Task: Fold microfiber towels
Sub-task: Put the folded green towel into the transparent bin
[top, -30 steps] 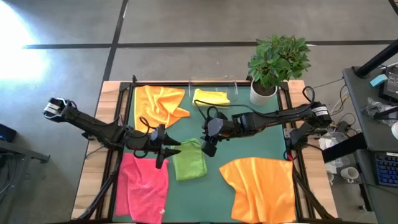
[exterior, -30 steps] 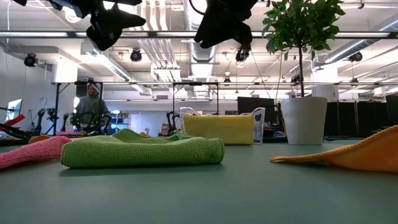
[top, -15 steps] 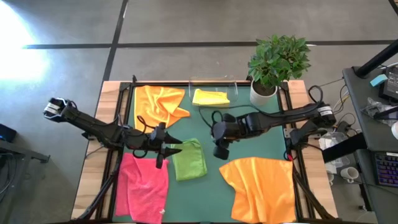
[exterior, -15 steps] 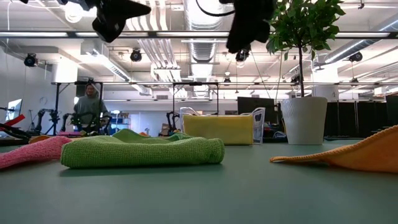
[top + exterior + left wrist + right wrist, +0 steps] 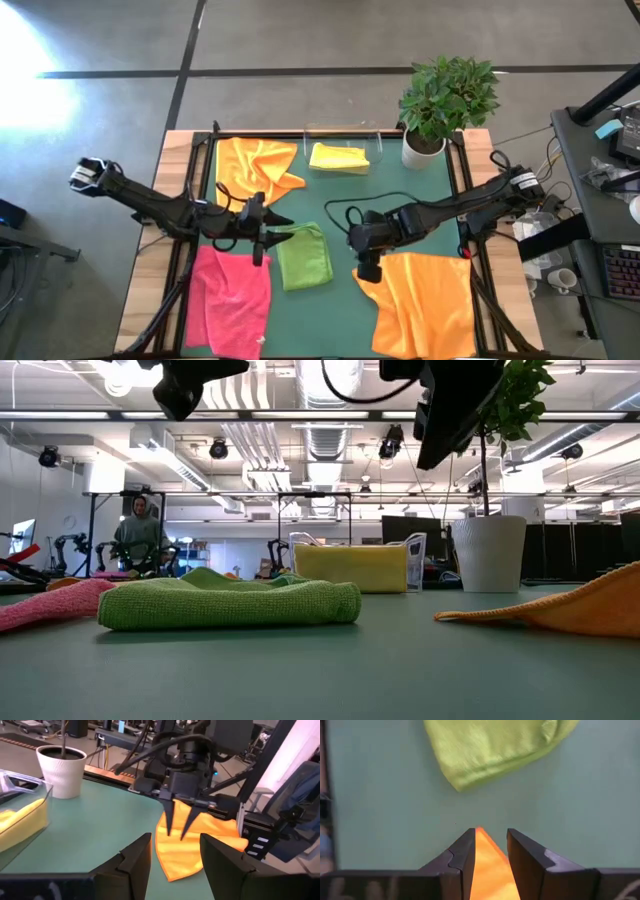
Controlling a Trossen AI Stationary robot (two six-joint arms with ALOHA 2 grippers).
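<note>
Hovering over the near-left corner of the spread orange towel [image 5: 425, 300], the right pincer [image 5: 366, 272] points down at a slant with its fingers a narrow gap apart, holding nothing; that corner points toward ten o'clock on the bench [image 5: 390, 195] and shows between the fingers in the right wrist view. This towel lies at about five o'clock, its long axis running from ten to four. At centre, the folded lime green towel [image 5: 305, 256] runs lengthwise from twelve to six. Beside it, toward nine o'clock, the left pincer [image 5: 275, 232] hangs above the mat, fingers parted, empty. A pink towel [image 5: 232, 298] lies at seven o'clock.
</note>
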